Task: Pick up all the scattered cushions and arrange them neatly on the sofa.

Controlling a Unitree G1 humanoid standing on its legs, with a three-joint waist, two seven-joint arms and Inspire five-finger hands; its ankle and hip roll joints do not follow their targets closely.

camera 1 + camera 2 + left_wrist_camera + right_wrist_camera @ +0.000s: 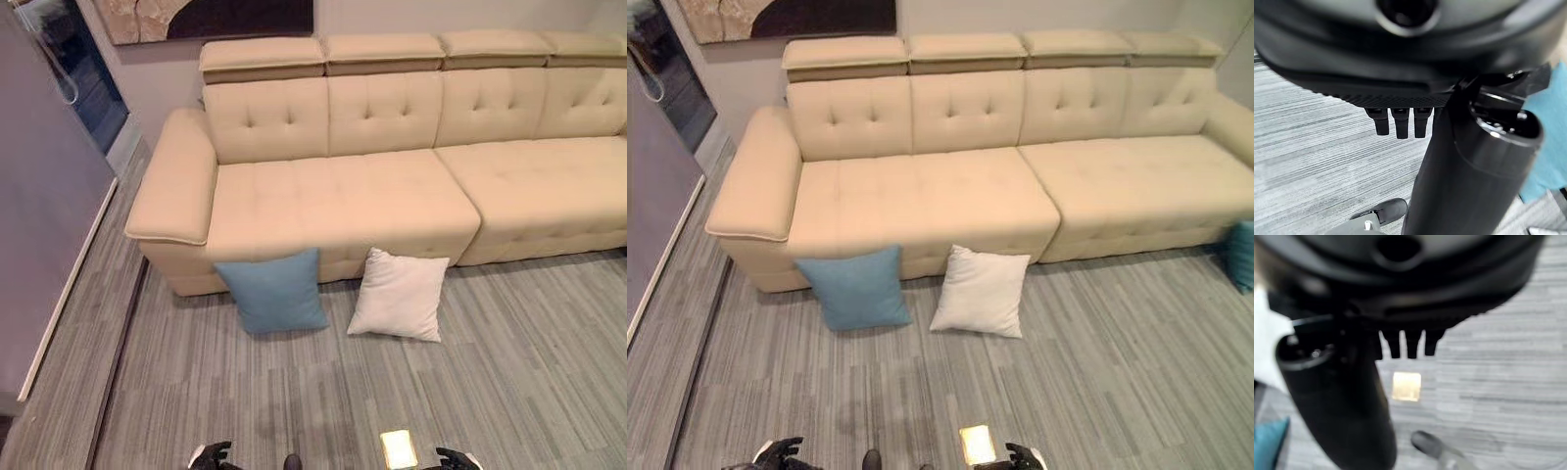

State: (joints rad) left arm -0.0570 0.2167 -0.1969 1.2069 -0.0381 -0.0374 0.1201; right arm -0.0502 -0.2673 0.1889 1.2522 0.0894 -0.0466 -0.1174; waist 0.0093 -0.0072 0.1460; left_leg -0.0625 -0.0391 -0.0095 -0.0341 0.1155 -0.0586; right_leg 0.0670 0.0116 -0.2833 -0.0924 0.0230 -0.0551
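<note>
Leaning against the front of the beige tufted leather sofa [343, 196], a square blue fabric cushion [272, 291] and a square white fabric cushion [400, 294] are seen standing on the grey striped carpet [323, 392]. Both lie ahead, well apart from the hands. The left hand [211, 456] is judged nearer the blue cushion, the right hand [455, 458] nearer the white; both hang relaxed and unloaded. A teal cushion [1242, 255] lies far right.

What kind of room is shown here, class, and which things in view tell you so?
Probably a living room or lounge: a long beige sofa stands against the wall, a framed picture hangs above it, and a blue cushion and a white cushion lean on its front, on the grey floor.
</note>
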